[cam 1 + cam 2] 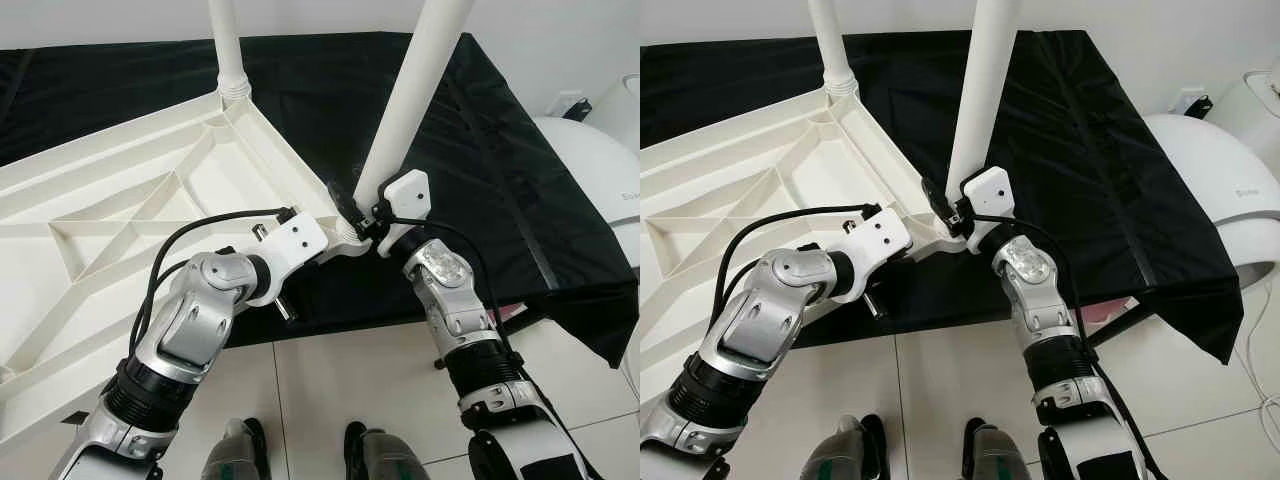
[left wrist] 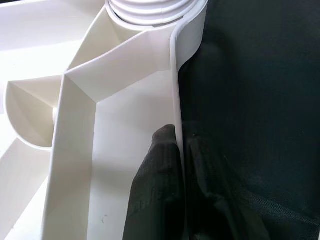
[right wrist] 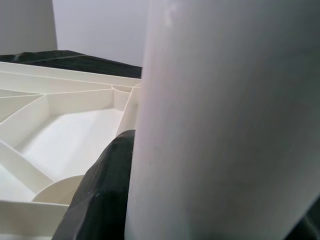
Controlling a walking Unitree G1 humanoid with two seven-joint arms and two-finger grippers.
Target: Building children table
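Left eye: white tabletop [image 1: 120,200] is lying upside down, ribs up, partly on a black cloth [image 1: 480,150] and sticking out over the floor twd the robot. One leg [image 1: 228,50] is standing upright in the far corner socket. L gripper [image 1: 340,240] is reaching to the near corner rim. R gripper [image 1: 362,222] is clasping the base of a 2nd leg [image 1: 410,90], which is leaning away from the tabletop.

Right eye: same scene. 2nd leg's foot is sitting at the near corner, just beside both grippers; seating can't be told. White appliance [image 1: 1210,190] is standing at the right of the cloth.

Left wrist: L fingers [image 2: 160,170] are pinching the thin tabletop rim, one finger inside, one outside over the cloth. Threaded base of the 2nd leg is showing at the near corner.

Right wrist: pale 2nd leg is lying very close; one black finger [image 3: 105,190] is pressing on its side, other finger hidden, so pinching the leg, judged.

Progress: looks early-mid. One leg is fitted, 2nd is being set into its socket and likely needs straightening and screwing in. Other corners' sockets are looking bare as far as visible; flipping the table is left.
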